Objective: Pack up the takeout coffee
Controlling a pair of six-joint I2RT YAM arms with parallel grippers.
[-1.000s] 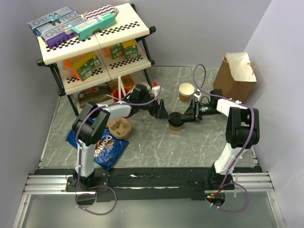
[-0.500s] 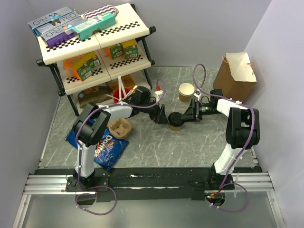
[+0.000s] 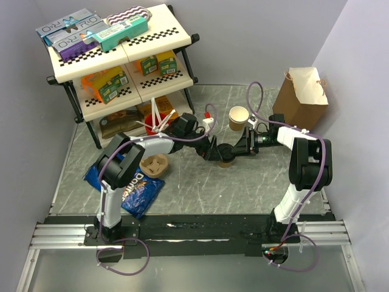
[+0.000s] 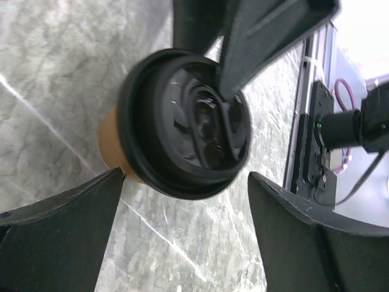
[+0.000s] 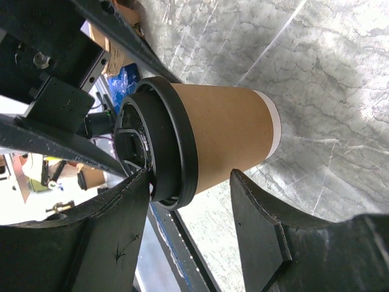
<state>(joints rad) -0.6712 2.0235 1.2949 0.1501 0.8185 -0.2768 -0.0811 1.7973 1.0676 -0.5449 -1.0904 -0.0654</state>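
Note:
The takeout coffee stands upright on the marble table, a tan cup with a black lid. My left gripper reaches it from the left, open. In the left wrist view the lid sits just ahead of my wide-spread left gripper, untouched by either finger. My right gripper is at the cup from the right. In the right wrist view the cup lies across my right gripper, which is open. One finger rests over the lid top and the other stands beside the cup wall with a gap.
A lidless tan cup stands behind the coffee. A brown paper bag is at the back right. A shelf rack with boxes fills the back left, a red cup of sticks beside it. A cardboard cup carrier and blue chip bag lie left.
My left arm has stretched to the right, bringing its open fingers up to the coffee cup. The right gripper and the cup have stayed where they were.

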